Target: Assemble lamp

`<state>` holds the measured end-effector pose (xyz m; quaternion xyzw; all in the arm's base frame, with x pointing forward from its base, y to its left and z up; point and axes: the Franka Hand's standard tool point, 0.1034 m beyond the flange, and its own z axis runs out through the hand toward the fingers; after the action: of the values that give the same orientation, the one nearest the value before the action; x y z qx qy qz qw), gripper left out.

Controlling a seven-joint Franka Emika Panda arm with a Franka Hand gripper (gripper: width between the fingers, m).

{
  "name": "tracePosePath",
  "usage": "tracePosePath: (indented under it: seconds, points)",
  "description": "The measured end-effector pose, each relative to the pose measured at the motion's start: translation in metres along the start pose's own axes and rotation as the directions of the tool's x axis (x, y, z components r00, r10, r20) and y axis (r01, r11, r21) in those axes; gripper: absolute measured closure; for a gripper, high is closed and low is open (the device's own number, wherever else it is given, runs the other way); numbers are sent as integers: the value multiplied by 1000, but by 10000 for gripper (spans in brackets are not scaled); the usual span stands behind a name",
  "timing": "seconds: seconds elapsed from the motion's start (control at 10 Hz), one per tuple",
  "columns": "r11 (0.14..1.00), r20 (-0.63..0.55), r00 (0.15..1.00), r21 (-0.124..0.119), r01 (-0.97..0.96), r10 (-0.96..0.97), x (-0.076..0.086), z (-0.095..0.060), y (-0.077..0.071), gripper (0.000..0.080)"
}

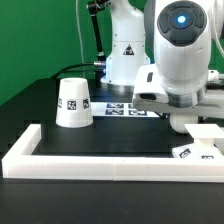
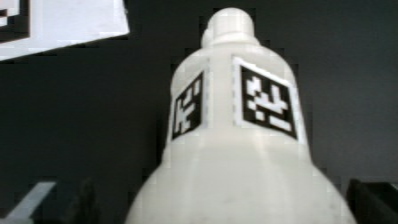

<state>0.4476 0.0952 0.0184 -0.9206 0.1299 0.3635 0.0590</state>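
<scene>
The ball-shaped white bulb [image 2: 222,150] fills the wrist view, its narrow neck pointing away toward the black table, with square tags on its side. My gripper [image 2: 199,208] is shut on the bulb, and its dark fingers [image 2: 39,203] show at either side of the bulb's wide body. In the exterior view the gripper [image 1: 180,120] hangs under the big white arm at the right, mostly hidden. The flat square base [image 1: 200,150] lies just below and to the right of it. A flat white tagged corner [image 2: 63,28] in the wrist view looks like this base. The cone shade [image 1: 74,103] stands at the left.
The long white border bar [image 1: 110,166] runs along the table's near edge and turns back at the left [image 1: 25,140]. The marker board [image 1: 118,108] lies flat at the back, in front of the robot's white pedestal [image 1: 125,55].
</scene>
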Motion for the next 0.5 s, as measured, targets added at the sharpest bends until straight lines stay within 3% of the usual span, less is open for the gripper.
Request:
tracePosePath:
  seconds: [0.1, 0.2, 0.5]
  points:
    - [1000, 0, 1000, 0, 0, 0, 0, 0, 0, 119]
    - [1000, 0, 1000, 0, 0, 0, 0, 0, 0, 223]
    - [1000, 0, 1000, 0, 0, 0, 0, 0, 0, 223]
